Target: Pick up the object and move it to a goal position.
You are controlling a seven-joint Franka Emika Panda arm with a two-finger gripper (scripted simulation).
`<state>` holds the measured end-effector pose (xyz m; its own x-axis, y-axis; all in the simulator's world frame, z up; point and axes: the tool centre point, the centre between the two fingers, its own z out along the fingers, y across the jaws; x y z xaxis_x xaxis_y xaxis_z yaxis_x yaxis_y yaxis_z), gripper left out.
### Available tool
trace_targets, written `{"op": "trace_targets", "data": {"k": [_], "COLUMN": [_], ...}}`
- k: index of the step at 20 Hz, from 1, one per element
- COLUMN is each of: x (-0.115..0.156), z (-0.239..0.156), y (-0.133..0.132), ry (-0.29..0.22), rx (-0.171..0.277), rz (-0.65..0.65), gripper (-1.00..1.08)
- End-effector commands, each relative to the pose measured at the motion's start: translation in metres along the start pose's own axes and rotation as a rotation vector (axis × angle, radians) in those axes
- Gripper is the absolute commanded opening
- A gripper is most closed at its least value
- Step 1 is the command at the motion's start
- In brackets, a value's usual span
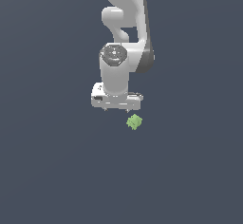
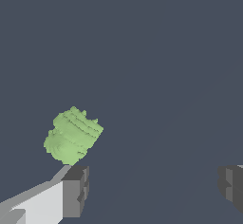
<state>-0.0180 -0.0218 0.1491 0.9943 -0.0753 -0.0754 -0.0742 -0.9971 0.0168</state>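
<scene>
fingers (image 2: 153, 190): spread wide, holding nothing | one fingertip cut off at frame edge | object (image 2: 72, 135): just beside the other

The exterior view looks steeply down from above and some way off, taking in the white arm (image 1: 124, 33), its claw (image 1: 116, 109) and a wide stretch of plain dark grey floor (image 1: 47, 171). The wrist view rides on the arm just behind the claw (image 2: 154, 190) and faces along its fingers (image 2: 76, 190) toward the same floor (image 2: 156, 52), much closer in. Both views share the small green lump (image 1: 134, 122) just beside the claw; in the wrist view the lump (image 2: 72, 135) appears large, next to one grey fingertip.
</scene>
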Motion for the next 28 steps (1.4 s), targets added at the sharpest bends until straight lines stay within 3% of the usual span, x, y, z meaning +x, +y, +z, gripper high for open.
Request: {"op": "trace_targets", "data": {"k": [1,10,28], "x": [0.0,0.0,-0.005], "z": [0.002,0.014,0.05], "y": [-0.003,-0.021,-0.075], "ry": [0.001,0.015,0.055], "rx": [0.001,0.006,0.03], "rz": [0.017,0.138,0.519], "gripper": [1.0,1.0,1.0]}}
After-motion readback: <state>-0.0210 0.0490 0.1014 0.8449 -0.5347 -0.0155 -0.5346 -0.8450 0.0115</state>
